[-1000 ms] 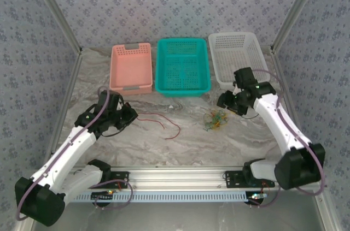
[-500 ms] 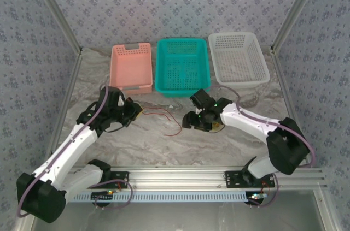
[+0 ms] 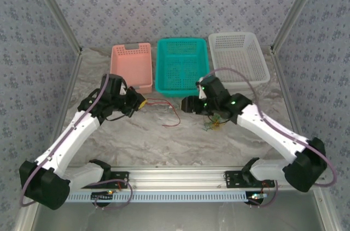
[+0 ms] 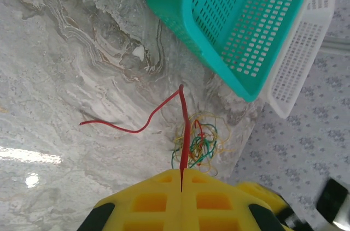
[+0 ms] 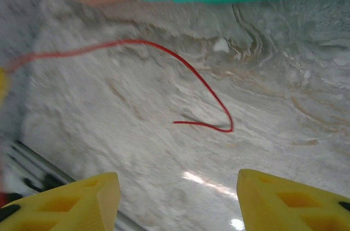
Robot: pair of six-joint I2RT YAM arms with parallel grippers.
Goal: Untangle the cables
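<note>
— Where are the cables?
— Middle of the table (image 3: 136, 143): a small knot of wires (image 3: 213, 123), yellow, green and red. The right jaws stand beside it, apart and empty.
— And the loose one?
— A thin red cable (image 5: 202, 82) curls left of the knot, one end pinched in the closed left jaws.

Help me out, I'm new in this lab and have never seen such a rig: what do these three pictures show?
Two white robot arms are bolted to a marbled table. One picture looks down from above and behind them; the other two come from cameras on the wrists, showing their yellow fingers. On the table lie a tangle of coloured cables and, at the back, a pink basket, a teal basket and a white basket. The left gripper is shut on a red cable; the right gripper is open and empty.
</note>
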